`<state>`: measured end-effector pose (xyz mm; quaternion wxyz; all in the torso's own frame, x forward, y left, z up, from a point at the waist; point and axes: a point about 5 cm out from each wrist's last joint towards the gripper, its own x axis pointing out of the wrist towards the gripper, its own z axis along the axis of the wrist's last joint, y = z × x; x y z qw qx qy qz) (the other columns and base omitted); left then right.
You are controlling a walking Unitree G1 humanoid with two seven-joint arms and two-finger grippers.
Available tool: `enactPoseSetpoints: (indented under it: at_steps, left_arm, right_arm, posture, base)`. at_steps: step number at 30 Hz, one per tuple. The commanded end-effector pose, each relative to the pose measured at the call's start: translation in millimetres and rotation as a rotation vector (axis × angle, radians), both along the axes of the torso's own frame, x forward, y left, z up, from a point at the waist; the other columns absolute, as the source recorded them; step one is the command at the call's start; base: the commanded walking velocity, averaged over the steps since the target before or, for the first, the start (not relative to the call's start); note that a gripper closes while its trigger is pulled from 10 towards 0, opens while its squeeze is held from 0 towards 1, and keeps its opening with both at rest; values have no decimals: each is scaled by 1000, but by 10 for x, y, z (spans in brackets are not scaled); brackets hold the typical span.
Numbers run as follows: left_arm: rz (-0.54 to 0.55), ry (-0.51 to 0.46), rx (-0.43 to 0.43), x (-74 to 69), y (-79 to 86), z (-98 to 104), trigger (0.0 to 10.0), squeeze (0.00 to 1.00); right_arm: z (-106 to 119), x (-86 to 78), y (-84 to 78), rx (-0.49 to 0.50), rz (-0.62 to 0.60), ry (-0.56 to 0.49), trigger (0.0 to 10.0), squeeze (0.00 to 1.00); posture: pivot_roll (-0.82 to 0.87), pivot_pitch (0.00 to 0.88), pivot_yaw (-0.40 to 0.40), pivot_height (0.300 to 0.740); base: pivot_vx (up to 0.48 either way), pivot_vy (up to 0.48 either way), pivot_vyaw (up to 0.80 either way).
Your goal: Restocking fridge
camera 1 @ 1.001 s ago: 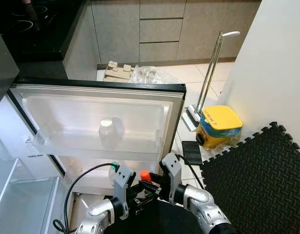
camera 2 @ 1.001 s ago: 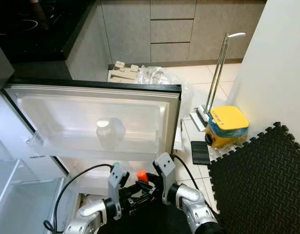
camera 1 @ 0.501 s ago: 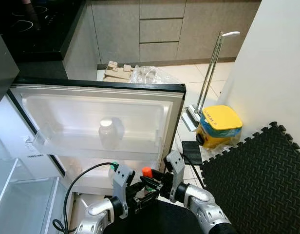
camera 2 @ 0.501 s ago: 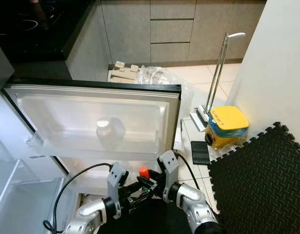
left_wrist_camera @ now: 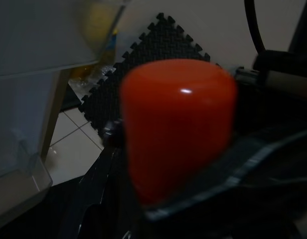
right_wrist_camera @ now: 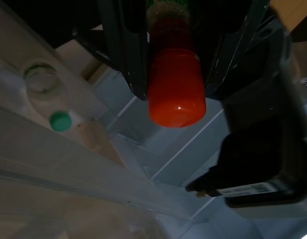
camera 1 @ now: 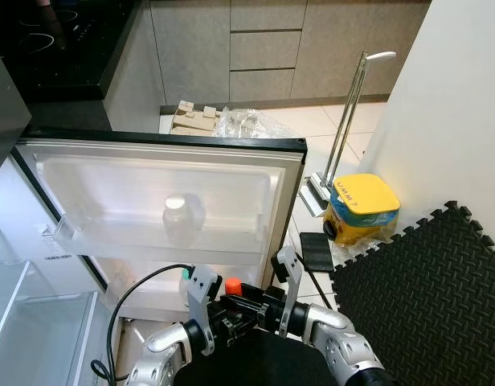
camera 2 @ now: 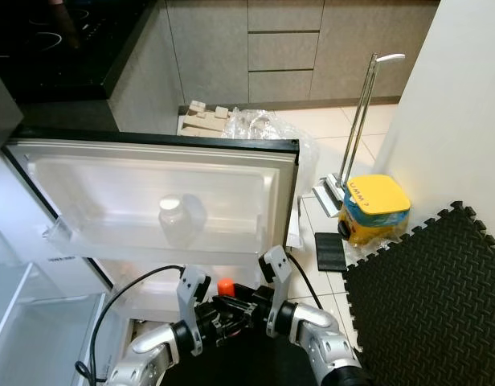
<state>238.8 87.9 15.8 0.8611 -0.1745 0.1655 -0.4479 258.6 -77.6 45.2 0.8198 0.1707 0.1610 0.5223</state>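
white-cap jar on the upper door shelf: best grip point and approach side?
Grip the white-cap jar high, just under its lid, where it clears the door shelf rail. It stands upright with free space either side, so come in level from the open front of the shelf, jaws spanning its sides.

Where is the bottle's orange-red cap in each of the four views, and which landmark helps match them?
Left eye view: orange-red cap low centre, between the two end effectors, below the fridge door shelf.
Right eye view: low centre, likewise.
Left wrist view: close up, blurred, mid-frame.
Right wrist view: upper centre, between dark fingers.
Shared landmark: the green-capped bottle on the lower door shelf.
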Motion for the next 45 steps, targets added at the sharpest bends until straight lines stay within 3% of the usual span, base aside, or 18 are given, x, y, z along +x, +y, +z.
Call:
enactPoseSetpoints:
  at_steps: [1,20,21,22,23,24,25,27,28,37,38,39,40,41,45]
  left_arm:
    - [-8,-18,-33,26,-66,58,10000,0]
    - [-21,-9,5,-32,-18,15,10000,0]
    - [-19,-7,2,-31,-15,13,6118,0]
    - [-19,-7,2,-31,-15,13,6118,0]
    - [-17,-4,-1,-31,-13,10,1020,0]
    - [-17,-4,-1,-31,-13,10,1020,0]
    - [-16,-6,1,-28,-12,10,3569,0]
    - [-14,-11,12,-23,-9,9,3569,0]
    - [-7,-18,26,-9,-8,8,10000,0]
    - [-11,-16,18,-10,-14,12,10000,0]
    - [-8,-13,12,-10,-16,11,4941,0]
    - [-8,-13,12,-10,-16,11,4941,0]
    - [-4,-15,15,-7,-13,12,2039,0]
    - [1,-18,20,-5,-9,12,10000,0]
    - [21,-26,46,15,6,3,10000,0]
  right_arm:
    - [-47,-60,-1,2,16,28,10000,0]
    - [-28,-66,-21,-21,35,31,10000,0]
    - [-28,-67,-22,-22,34,31,10000,0]
    - [-28,-67,-22,-22,34,31,10000,0]
    - [-29,-67,-26,-27,34,29,10000,0]
    - [-29,-67,-26,-27,34,29,10000,0]
    - [-32,-67,-30,-31,33,28,10000,0]
    - [-34,-68,-34,-34,32,27,10000,0]
    - [-40,-70,-40,-41,30,23,10000,0]
    - [-53,-81,-34,-50,30,20,10000,0]
    - [-53,-81,-36,-52,31,19,10000,0]
    - [-53,-81,-36,-52,31,19,10000,0]
    - [-52,-81,-36,-54,31,18,10000,0]
    - [-52,-81,-36,-55,31,18,10000,0]
    - [-53,-76,-39,-60,29,16,10000,0]
  posture:
    - [-177,87,-18,740]
    - [-171,72,-22,740]
    - [-173,71,-20,740]
    - [-173,71,-20,740]
    - [-174,72,-19,740]
    - [-174,72,-19,740]
    - [-174,72,-19,740]
    - [-174,72,-19,740]
    - [-174,74,-18,740]
    - [-175,77,-16,740]
    - [-176,78,-16,740]
    - [-176,78,-16,740]
    - [-175,78,-17,740]
    - [-175,78,-17,740]
    - [-175,79,-18,740]
  base:
    - [0,0,0]
    - [0,0,0]
    - [0,0,0]
    - [0,0,0]
    - [0,0,0]
    - [0,0,0]
    - [0,0,0]
    - [0,0,0]
    - [0,0,0]
    - [0,0,0]
    - [0,0,0]
    - [0,0,0]
    - [0,0,0]
    - [0,0,0]
    - [0,0,0]
